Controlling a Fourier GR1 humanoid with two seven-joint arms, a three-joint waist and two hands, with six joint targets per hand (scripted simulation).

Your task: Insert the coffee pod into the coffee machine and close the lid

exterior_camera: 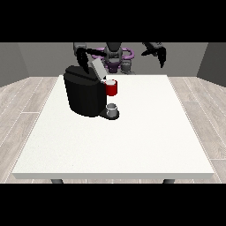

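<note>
White table (132, 145) filled most of the front view; its surface was plain, with two dark legs just visible under the near edge. The floor was pale wood planks and the walls were grey.

The black coffee machine (84, 95) stood on the table's far side, toward the view's left. Its grey lid (98, 69) was tilted up, open. A red holder (112, 88) projected from the machine's front; a pale spot on its top may have been the coffee pod, but this could not be confirmed. A small grey cup (112, 108) sat on the machine's base below it.

The hand at the view's left (82, 61) hovered above the machine's rear, just beside the lid; contact could not be judged, nor whether its fingers were apart or curled. The hand at the view's right (160, 54) was raised well apart from the machine, fingers pointing downward; their spread was unclear.
</note>
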